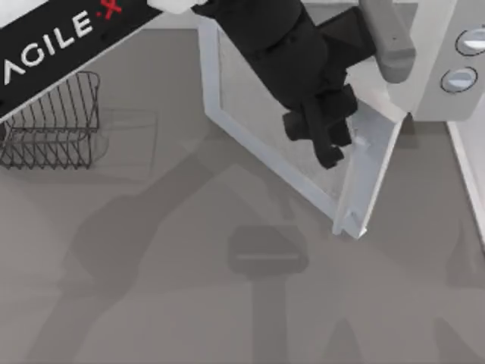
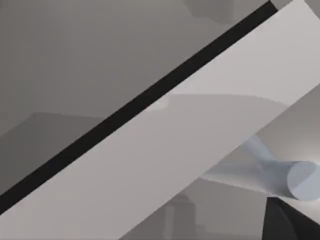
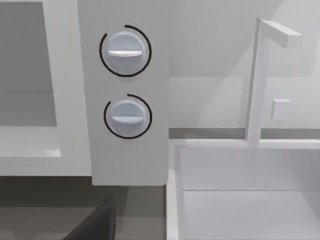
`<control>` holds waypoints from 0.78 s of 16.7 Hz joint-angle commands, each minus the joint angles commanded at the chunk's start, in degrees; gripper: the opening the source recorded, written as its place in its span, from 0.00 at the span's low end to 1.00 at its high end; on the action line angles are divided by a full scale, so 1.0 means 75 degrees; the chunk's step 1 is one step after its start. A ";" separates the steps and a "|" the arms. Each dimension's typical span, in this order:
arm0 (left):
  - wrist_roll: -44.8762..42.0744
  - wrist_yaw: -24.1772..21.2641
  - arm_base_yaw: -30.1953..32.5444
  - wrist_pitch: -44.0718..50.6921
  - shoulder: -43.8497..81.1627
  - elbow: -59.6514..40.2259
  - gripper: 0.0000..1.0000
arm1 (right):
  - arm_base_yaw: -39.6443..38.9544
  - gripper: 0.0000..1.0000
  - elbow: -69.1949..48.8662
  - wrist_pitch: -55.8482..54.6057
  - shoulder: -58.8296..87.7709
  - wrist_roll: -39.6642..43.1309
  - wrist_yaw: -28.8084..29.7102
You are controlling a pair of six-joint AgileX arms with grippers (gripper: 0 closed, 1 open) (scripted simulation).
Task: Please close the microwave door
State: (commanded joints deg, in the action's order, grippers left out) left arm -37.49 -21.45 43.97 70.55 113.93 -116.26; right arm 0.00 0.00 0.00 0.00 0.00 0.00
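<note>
The microwave (image 1: 436, 83) stands at the back right, its two round grey knobs (image 1: 459, 78) facing up in the top view. The microwave door (image 1: 250, 114) stands open, a white panel with a greyish window swung out to the left and front, free edge (image 1: 371, 178) toward the table's middle. My left gripper (image 1: 326, 144) reaches down from the back left and hangs over the window close to that free edge. The left wrist view has the door's white edge (image 2: 165, 150), its dark inner strip and the pale bar handle (image 2: 295, 180). My right gripper (image 3: 95, 222) faces the knob panel (image 3: 127, 82).
A dark wire rack (image 1: 53, 121) stands at the left of the table. A white sink basin (image 3: 240, 190) with an upright faucet (image 3: 257, 80) lies right of the microwave; its rim (image 1: 466, 174) runs along the right side. Bare grey tabletop (image 1: 189, 288) spreads in front.
</note>
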 joint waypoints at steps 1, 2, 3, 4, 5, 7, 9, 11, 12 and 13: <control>0.0088 0.0076 -0.0063 -0.0125 0.0140 -0.0053 0.00 | 0.0000 1.00 0.0000 0.0000 0.0000 0.0000 0.0000; 0.0177 0.0163 -0.0139 -0.0272 0.0260 -0.0108 0.00 | 0.0000 1.00 0.0000 0.0000 0.0000 0.0000 0.0000; 0.0256 0.0249 -0.0218 -0.0424 0.0357 -0.0161 0.00 | 0.0000 1.00 0.0000 0.0000 0.0000 0.0000 0.0000; 0.0319 0.0316 -0.0284 -0.0541 0.0422 -0.0199 0.00 | 0.0000 1.00 0.0000 0.0000 0.0000 0.0000 0.0000; 0.0347 0.0344 -0.0312 -0.0584 0.0449 -0.0214 0.00 | 0.0000 1.00 0.0000 0.0000 0.0000 0.0000 0.0000; 0.0347 0.0344 -0.0312 -0.0584 0.0449 -0.0214 0.00 | 0.0000 1.00 0.0000 0.0000 0.0000 0.0000 0.0000; 0.0336 0.0322 -0.0265 -0.0555 0.0436 -0.0184 0.00 | 0.0000 1.00 0.0000 0.0000 0.0000 0.0000 0.0000; 0.0345 0.0256 -0.0155 -0.0410 0.0576 -0.0192 0.00 | 0.0000 1.00 0.0000 0.0000 0.0000 0.0000 0.0000; 0.0364 0.0222 -0.0091 -0.0315 0.0687 -0.0210 0.00 | 0.0000 1.00 0.0000 0.0000 0.0000 0.0000 0.0000; 0.0394 0.0196 -0.0031 -0.0221 0.0812 -0.0239 0.00 | 0.0000 1.00 0.0000 0.0000 0.0000 0.0000 0.0000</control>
State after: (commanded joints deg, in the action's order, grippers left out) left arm -34.53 -19.98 43.74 68.90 120.02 -118.05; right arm 0.00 0.00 0.00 0.00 0.00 0.00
